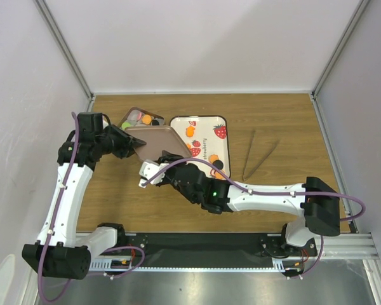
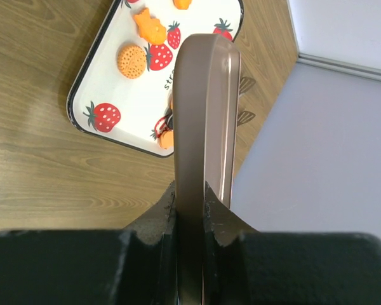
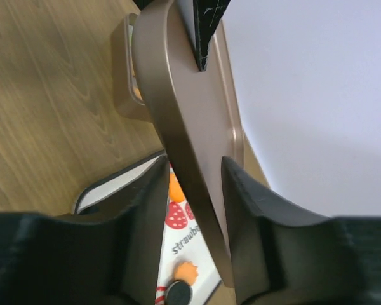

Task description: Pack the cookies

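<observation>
while the left gripper clamps the brown lid and the right gripper closes around it, it hangs tilted, partly over the open tin. cookies lie in that tin and on the strawberry tray.

I see the tray mid-surface, some cookies on it. Behind its left corner sits the box, holding more. The lid hangs over the tray's left edge. Two sticks lie to its right.
</observation>
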You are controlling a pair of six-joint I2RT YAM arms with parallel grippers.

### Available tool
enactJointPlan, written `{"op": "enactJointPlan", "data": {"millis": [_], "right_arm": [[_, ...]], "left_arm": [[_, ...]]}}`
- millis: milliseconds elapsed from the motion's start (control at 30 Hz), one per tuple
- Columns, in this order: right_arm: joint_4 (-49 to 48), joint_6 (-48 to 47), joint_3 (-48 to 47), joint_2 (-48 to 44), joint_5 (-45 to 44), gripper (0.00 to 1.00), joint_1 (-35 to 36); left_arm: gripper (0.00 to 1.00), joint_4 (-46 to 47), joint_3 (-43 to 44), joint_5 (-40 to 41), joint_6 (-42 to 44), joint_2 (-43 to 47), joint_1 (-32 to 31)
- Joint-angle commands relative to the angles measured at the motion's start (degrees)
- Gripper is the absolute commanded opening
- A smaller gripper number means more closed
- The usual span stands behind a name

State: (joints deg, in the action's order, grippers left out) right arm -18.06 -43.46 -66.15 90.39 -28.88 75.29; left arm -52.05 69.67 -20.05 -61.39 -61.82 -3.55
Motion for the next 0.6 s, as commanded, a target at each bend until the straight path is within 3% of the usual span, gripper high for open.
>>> {"op": "enactJointPlan", "data": {"millis": [0,133,167,233,300,333,567], "right_arm": [[-3.2,-2.0,-3.2,-0.3,-1.4,0.35,0.3],[-2.2,-1.7,-3.9,-0.8,-1.1,0.15,0.6],[-1.9,-1.7,-4.0,-1.1,-1.3,0.12,0.7],[-1.4,-1.1,-4.5,-1.4,-1.3,0.04,1.1],[0.0,-0.5,-5.0,-1.8,-1.1,0.00,1.2],[0.6,-0.1,-5.7,-2.2,-1.1,0.00,1.3],[7.2,5.8,-8.0,-3.9,0.1,0.00,-0.1]], "left_arm": [[0.00,1.7,1.3,-3.4,1.0,0.9,0.4],[0.11,1.7,2.4,-4.2,2.1,0.2,0.4],[0.27,1.7,3.0,-4.1,2.1,0.1,0.4],[0.43,2.2,3.5,-4.1,2.6,-0.3,0.4],[0.54,2.3,5.0,-3.5,2.7,-0.7,0.4],[0.64,2.4,5.8,-2.5,3.2,-1.3,0.4],[0.90,3.5,13.8,5.5,5.0,-4.2,2.2]]}}
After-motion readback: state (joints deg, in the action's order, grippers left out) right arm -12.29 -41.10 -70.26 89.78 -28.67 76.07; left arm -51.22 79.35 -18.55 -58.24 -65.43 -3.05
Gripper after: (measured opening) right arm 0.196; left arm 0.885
